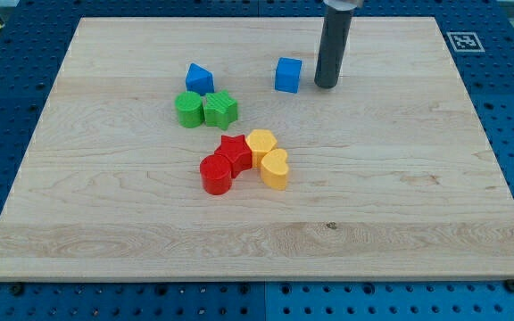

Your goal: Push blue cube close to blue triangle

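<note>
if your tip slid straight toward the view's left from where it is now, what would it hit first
Most likely the blue cube: my tip sits just to its right, with a small gap between them. Beyond it in that line lies the blue triangle. Depth is hard to judge, so the contact may be off-centre.

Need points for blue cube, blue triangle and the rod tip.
blue cube [287,76], camera view, centre of its front face.
blue triangle [199,79], camera view, middle of its visible face.
my tip [326,86], camera view, rod's very end, right of the cube.
</note>
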### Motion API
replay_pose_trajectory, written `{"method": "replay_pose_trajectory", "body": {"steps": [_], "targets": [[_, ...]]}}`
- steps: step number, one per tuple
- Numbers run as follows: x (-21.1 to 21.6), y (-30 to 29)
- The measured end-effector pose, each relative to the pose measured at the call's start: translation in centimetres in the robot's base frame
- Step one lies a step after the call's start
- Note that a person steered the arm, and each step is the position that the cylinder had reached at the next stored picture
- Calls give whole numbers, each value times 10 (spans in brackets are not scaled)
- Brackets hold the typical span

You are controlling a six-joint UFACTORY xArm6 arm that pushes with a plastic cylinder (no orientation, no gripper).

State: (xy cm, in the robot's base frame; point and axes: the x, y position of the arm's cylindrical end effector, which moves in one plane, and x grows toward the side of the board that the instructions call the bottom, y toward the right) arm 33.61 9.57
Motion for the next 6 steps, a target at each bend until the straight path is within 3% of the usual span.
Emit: {"method": "replay_pose_trajectory", "body": {"steps": [2,6], "targets": [[-3,-9],[-3,-100]]}}
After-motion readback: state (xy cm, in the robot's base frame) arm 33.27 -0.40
